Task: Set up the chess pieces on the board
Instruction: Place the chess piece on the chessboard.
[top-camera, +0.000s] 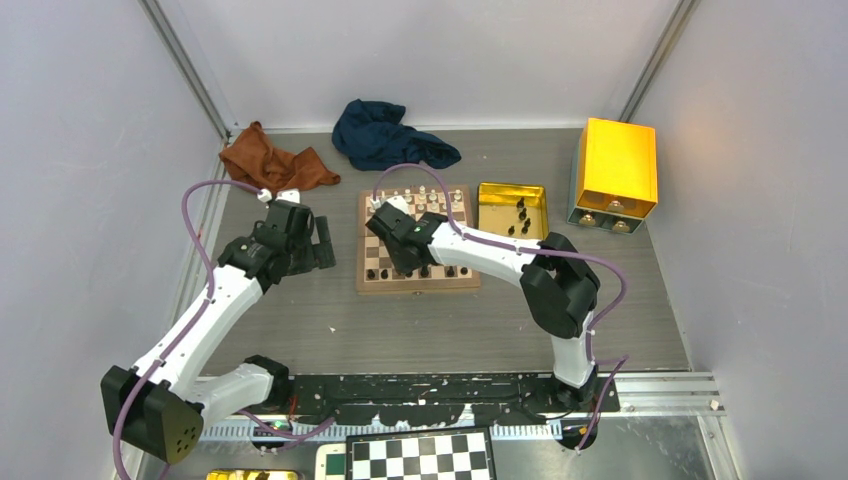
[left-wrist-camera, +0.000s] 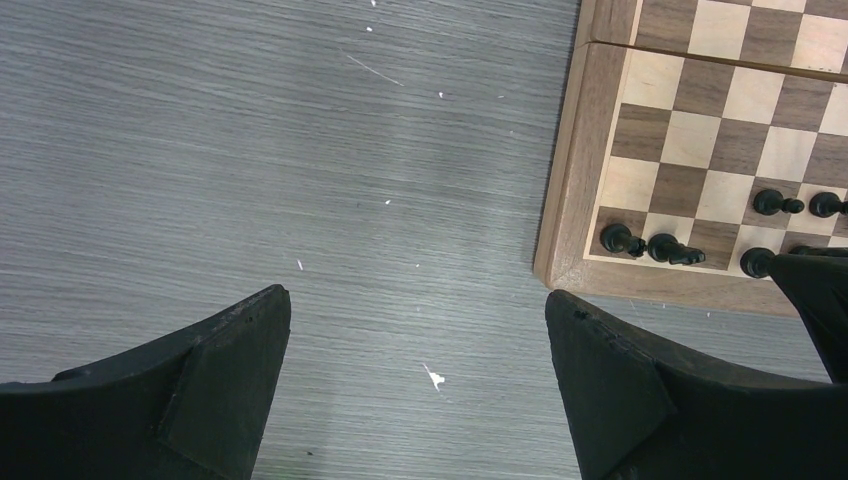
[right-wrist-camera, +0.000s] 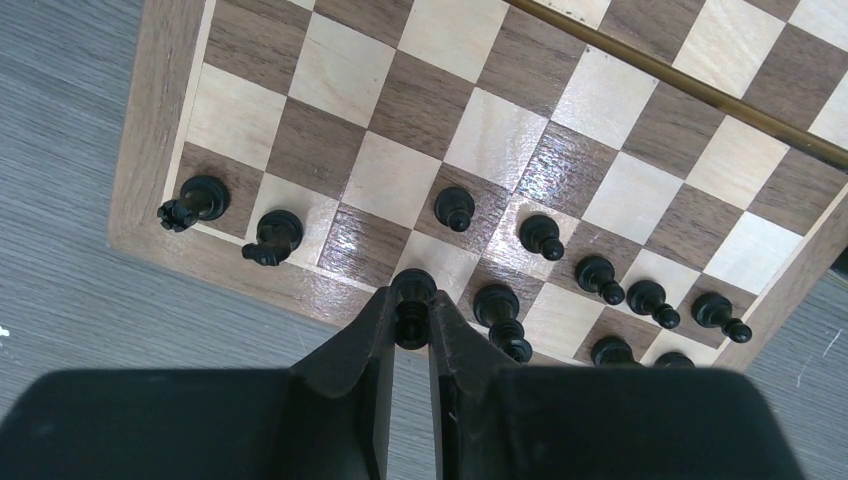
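Black piece (right-wrist-camera: 413, 287) pinched in right pincer (right-wrist-camera: 412, 320), likely for the board's (right-wrist-camera: 160, 150) back row below it | left pincer (left-wrist-camera: 417, 322) spread, parked clear, board at its right

Even, diffuse light is falling from above in the overhead view, keeping the grey table (top-camera: 330, 330) bright and casting only faint, soft-edged shadows on it. The gold box (top-camera: 615, 160) at the far right is glowing strongly, nearly washing out. In the right wrist view, glare is shining off the middle squares of the board (right-wrist-camera: 555, 165), while the right gripper (right-wrist-camera: 413, 310) is reading as almost featureless black, the chess piece (right-wrist-camera: 413, 288) pinched in it blending into the fingers. In the left wrist view the table grain is showing crisply, and the spread fingers of the left gripper (left-wrist-camera: 417, 300) are looking dark and slightly soft.
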